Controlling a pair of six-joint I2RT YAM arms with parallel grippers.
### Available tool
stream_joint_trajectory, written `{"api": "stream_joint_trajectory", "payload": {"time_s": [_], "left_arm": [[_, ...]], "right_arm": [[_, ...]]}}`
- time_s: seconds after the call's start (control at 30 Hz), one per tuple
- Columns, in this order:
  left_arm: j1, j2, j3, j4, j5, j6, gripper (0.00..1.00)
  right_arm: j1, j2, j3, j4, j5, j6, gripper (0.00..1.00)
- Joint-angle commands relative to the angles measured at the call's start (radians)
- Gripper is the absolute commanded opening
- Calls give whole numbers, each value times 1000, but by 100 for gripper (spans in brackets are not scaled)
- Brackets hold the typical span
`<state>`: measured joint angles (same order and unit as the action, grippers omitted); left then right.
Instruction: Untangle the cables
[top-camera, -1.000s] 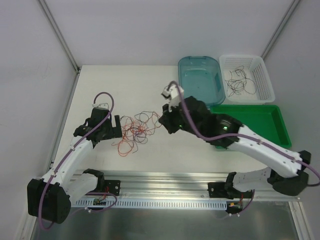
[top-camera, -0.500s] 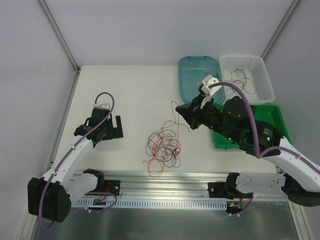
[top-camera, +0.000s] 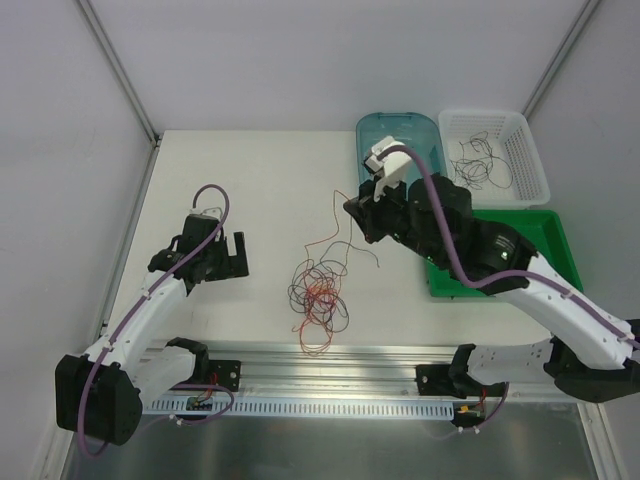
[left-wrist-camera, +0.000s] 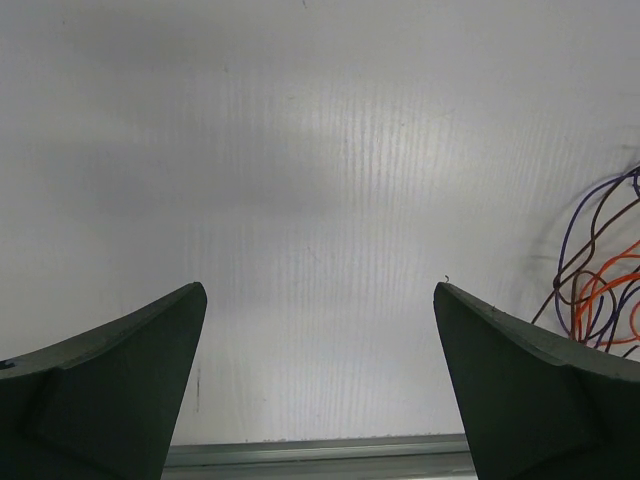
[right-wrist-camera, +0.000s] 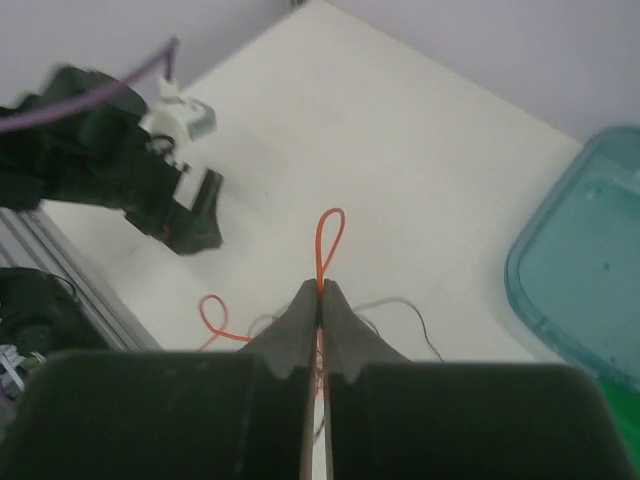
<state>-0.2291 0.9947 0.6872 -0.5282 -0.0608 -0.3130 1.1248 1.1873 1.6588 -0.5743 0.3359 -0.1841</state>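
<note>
Rightward of cables (top-camera: 318, 290): bin (top-camera: 421, 158), basket (top-camera: 488, 116), tray (top-camera: 525, 248)

- The cables (top-camera: 318, 295): hair-thin orange-red, black and purple wires, bunched in a loose, curly tangle on the white table (top-camera: 250, 180), close to its near edge.
- One orange strand (right-wrist-camera: 328, 232) rises from the tangle, pinched in the right gripper (right-wrist-camera: 320, 290), with a small loop poking past the tips.

Our right gripper (right-wrist-camera: 321, 292) has its fingers pressed together on a thin orange cable (right-wrist-camera: 331, 232), whose narrow loop stands just above the tips. Below we see more cables (right-wrist-camera: 214, 322), orange and dark, on the white table (right-wrist-camera: 380, 130). The blurred left arm (right-wrist-camera: 110, 170) sits at the left, a teal tub (right-wrist-camera: 590, 270) at the right edge.
</note>
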Motion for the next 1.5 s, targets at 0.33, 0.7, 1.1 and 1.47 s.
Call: {"api": "stream_joint_trajectory", "payload": {"time_s": [0.33,0.7,1.1,1.47], "left_arm": [[-136,-83,-18,109,276,-124,99],[-555,154,72,264,-10,-356,97],[-731,606,301,264,-154,-606,89],[-737,728,288,146,-327,-670,30]], "right_arm": [[-152,12,-295,-55,-80,210,1],[-154,-11,-287,-47,-123,206,1],[-154,-71,-329,-41,-161,225,1],[-152,-144,-283,-99,-132,193,1]]}}
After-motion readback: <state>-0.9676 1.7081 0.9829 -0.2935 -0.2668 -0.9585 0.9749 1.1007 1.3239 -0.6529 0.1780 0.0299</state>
